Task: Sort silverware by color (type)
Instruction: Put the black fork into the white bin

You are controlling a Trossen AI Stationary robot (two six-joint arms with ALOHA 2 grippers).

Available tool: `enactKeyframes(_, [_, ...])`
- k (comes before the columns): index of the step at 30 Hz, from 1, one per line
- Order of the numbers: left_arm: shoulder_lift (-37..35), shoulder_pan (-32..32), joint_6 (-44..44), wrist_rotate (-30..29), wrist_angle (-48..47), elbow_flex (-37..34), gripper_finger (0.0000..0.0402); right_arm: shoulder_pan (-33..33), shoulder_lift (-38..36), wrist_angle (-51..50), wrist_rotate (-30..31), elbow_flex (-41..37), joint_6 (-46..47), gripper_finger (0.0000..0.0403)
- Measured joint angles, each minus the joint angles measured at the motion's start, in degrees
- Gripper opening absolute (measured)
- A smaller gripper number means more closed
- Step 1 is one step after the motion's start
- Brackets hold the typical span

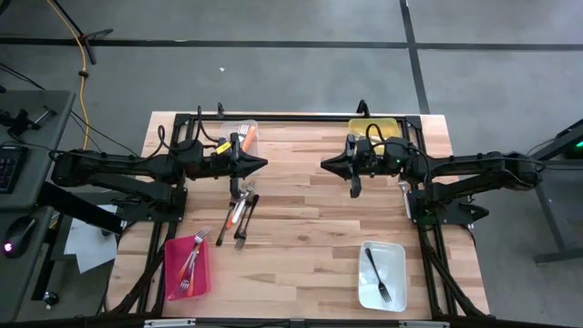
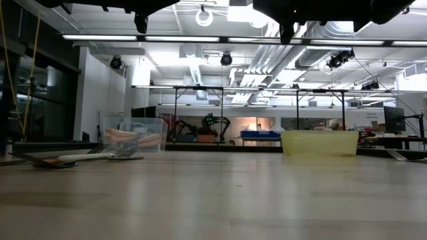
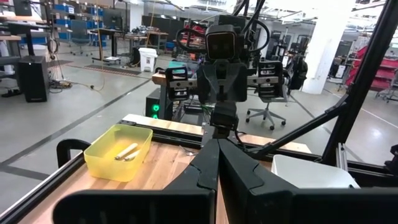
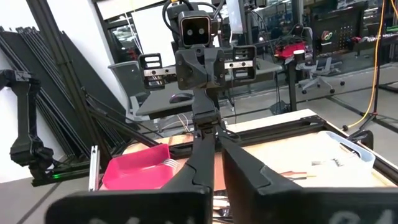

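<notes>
Currently unsorted silverware pile [image 1: 240, 208] lies on table [image 1: 301, 237] left of centre, just below left gripper [image 1: 262, 164] in high view, long axes running roughly top-to-bottom; left arm plainly nearer, right gripper [image 1: 325, 165] well apart across table. Both grippers raised, tips facing each other, fingers pinched together, holding nothing. Red bin [image 1: 187, 269], near-left: forks inside. White bin [image 1: 382, 275], near-right: one dark fork [image 1: 377, 274]. Clear bin [image 1: 240, 137], far-left: orange-handled pieces. Yellow bin [image 3: 119, 152], far-right: two pale pieces, type unclear

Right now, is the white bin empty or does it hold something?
Not empty. The white bin at the table's front right holds one dark fork, lying flat inside it in the high view.
</notes>
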Motion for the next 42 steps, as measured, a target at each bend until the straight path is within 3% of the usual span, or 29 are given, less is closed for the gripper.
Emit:
enactKeyframes(16, [0.00, 0.00, 0.02, -0.12, -0.09, 0.00, 0.0008, 0.02, 0.00, 0.00, -1.03, 0.00, 0.17, 0.0001])
enactKeyframes(32, [-0.02, 0.00, 1.03, -3.44, -1.97, 0.02, 0.0192, 0.02, -0.01, 0.00, -1.03, 0.00, 0.82, 0.0000])
enactKeyframes(42, [-0.14, 0.03, -1.50, -4.35, -3.42, 0.56, 0.0225, 0.02, -0.02, 0.00, -1.03, 0.00, 0.81, 0.0000])
